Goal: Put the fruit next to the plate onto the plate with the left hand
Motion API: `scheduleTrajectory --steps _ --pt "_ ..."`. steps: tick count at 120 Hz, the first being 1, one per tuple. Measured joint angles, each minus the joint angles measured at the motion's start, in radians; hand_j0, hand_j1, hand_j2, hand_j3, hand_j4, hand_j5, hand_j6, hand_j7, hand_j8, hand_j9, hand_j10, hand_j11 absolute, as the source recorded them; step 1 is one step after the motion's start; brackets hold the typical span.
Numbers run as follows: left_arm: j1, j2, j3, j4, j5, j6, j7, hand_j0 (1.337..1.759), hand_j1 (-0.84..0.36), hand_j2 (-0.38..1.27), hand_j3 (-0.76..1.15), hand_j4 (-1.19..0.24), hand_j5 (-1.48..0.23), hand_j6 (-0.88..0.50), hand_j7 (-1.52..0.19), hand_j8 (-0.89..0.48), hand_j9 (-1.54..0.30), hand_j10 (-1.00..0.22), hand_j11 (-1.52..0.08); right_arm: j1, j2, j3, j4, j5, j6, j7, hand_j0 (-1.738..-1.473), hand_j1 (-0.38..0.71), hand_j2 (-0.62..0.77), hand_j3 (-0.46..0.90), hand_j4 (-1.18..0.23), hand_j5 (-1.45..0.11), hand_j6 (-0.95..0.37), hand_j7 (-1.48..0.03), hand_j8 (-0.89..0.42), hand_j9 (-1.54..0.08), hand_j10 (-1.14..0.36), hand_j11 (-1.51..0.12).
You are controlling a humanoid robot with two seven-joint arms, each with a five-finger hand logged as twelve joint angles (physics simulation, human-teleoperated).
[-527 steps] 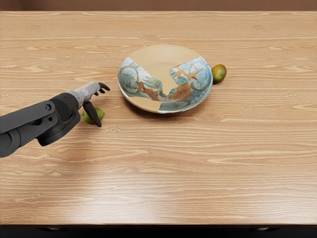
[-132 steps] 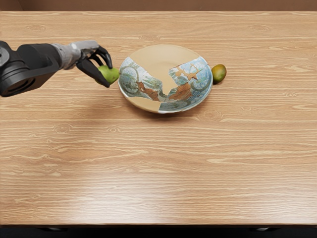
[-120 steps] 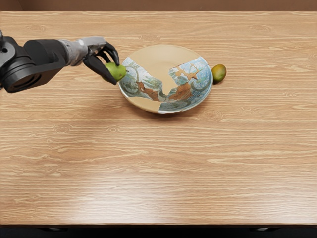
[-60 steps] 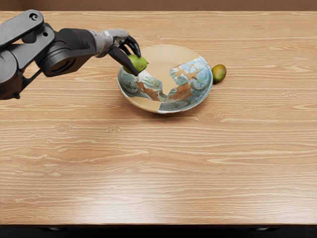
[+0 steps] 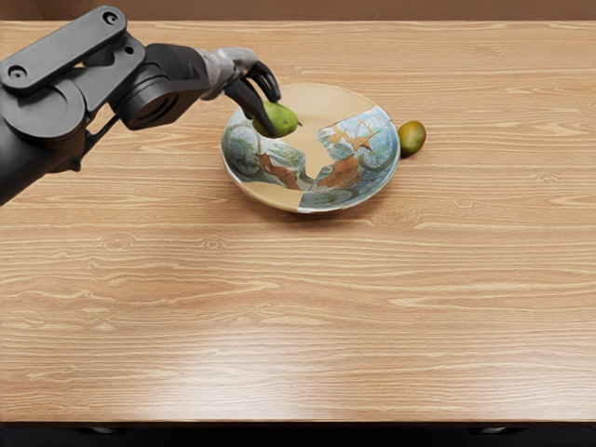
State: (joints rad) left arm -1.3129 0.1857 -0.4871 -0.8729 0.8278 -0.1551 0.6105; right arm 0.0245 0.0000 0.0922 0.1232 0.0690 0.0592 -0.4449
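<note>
- From the picture's left edge, a dark grey arm is reaching over the pale wooden table [image 5: 279,317], and its black-fingered left hand [image 5: 248,80] is gripping a small green fruit [image 5: 282,118] between curled fingers and thumb.
- Over the left inner part of the round ceramic plate [image 5: 321,101], painted blue-green and brown around a tan middle, the green fruit is hanging in that grasp; whether it is touching the plate cannot be told.
- Just beside the plate's right rim, a yellow-green oval fruit [image 5: 411,137] is lying on the table.
</note>
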Motion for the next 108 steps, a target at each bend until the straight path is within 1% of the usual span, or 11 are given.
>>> scheduleTrajectory --steps 2,3,9,17,34,55,62,70,75,90,108 --pt "0.0 -0.001 0.001 0.004 0.0 0.0 0.0 1.654 -0.42 0.68 0.0 -0.82 -1.16 -0.42 -1.13 -0.4 -1.12 -0.71 -1.12 0.0 0.0 0.0 0.0 0.0 0.0 0.0 -1.658 -0.35 0.0 0.0 0.0 0.0 0.0 0.0 0.0 0.0 0.0 0.0" --pt "0.0 -0.001 0.001 0.005 0.0 0.0 0.0 1.654 -0.42 0.69 0.0 -0.83 -1.16 -0.42 -1.13 -0.44 -1.12 -0.71 -1.12 0.0 0.0 0.0 0.0 0.0 0.0 0.0 -1.658 -0.35 0.0 0.0 0.0 0.0 0.0 0.0 0.0 0.0 0.0 0.0" --pt "0.0 -0.007 0.002 0.013 0.001 -0.001 0.0 1.655 -0.43 0.73 0.0 -0.83 -1.15 -0.44 -1.13 -0.43 -1.12 -0.74 -1.12 0.0 0.0 0.0 0.0 0.0 0.0 0.0 -1.658 -0.35 0.0 0.0 0.0 0.0 0.0 0.0 0.0 0.0 0.0 0.0" --pt "-0.002 -0.022 -0.003 0.018 0.0 0.003 0.0 1.656 -0.41 0.68 0.0 -0.78 -1.07 -0.47 -1.06 -0.46 -1.05 -0.72 -1.05 0.0 0.0 -0.001 0.0 0.0 0.0 0.0 -1.658 -0.35 0.0 0.0 0.0 0.0 0.0 0.0 0.0 0.0 0.0 0.0" --pt "-0.006 -0.017 -0.049 0.022 -0.008 0.017 0.0 1.657 -0.17 0.36 0.0 -0.51 -0.69 -0.35 -0.68 -0.34 -0.68 -0.48 -0.68 0.0 0.0 -0.001 0.0 -0.001 0.001 0.0 -1.658 -0.35 0.0 0.0 0.0 0.0 0.0 0.0 0.0 0.0 0.0 0.0" --pt "-0.003 -0.016 -0.069 0.017 -0.022 0.027 0.0 1.658 0.09 0.16 0.0 -0.25 -0.34 -0.19 -0.33 -0.18 -0.33 -0.24 -0.33 0.0 0.0 -0.001 0.001 -0.001 0.001 0.0 -1.658 -0.35 0.0 0.0 0.0 0.0 0.0 0.0 0.0 0.0 0.0 0.0" --pt "0.001 -0.009 -0.068 0.011 -0.076 0.02 0.0 1.658 0.15 0.12 0.0 -0.19 -0.26 -0.15 -0.26 -0.14 -0.26 -0.18 -0.26 0.0 0.0 -0.001 0.001 -0.001 0.001 0.0 -1.658 -0.35 0.0 0.0 0.0 0.0 0.0 0.0 0.0 0.0 0.0 0.0" --pt "0.006 0.05 -0.065 0.003 -0.196 -0.027 0.0 1.658 0.2 0.09 0.0 -0.15 -0.2 -0.11 -0.19 -0.11 -0.19 -0.14 -0.19 0.0 0.0 -0.001 0.001 -0.001 0.001 0.0 -1.658 -0.35 0.0 0.0 0.0 0.0 0.0 0.0 0.0 0.0 0.0 0.0" --pt "0.02 0.109 -0.063 -0.017 -0.288 -0.072 0.0 1.658 0.22 0.07 0.0 -0.12 -0.16 -0.09 -0.16 -0.09 -0.16 -0.12 -0.16 0.0 0.0 -0.001 0.001 -0.001 0.001 0.0 -1.658 -0.35 0.0 0.0 0.0 0.0 0.0 0.0 0.0 0.0 0.0 0.0" --pt "0.101 0.188 -0.058 -0.081 -0.556 -0.19 0.0 1.658 0.27 0.04 0.0 -0.08 -0.1 -0.06 -0.1 -0.06 -0.1 -0.07 -0.1 0.0 0.0 0.0 0.001 -0.001 0.001 0.0 -1.658 -0.35 0.0 0.0 0.0 0.0 0.0 0.0 0.0 0.0 0.0 0.0" --pt "0.238 0.464 -0.059 -0.299 -0.812 -0.265 0.0 1.658 0.3 0.02 0.0 -0.05 -0.06 -0.04 -0.06 -0.04 -0.06 -0.04 -0.06 0.0 0.0 -0.001 0.001 -0.001 0.002 0.0 -1.658 -0.35 0.0 0.0 0.0 0.0 0.0 0.0 0.0 0.0 0.0 0.0"
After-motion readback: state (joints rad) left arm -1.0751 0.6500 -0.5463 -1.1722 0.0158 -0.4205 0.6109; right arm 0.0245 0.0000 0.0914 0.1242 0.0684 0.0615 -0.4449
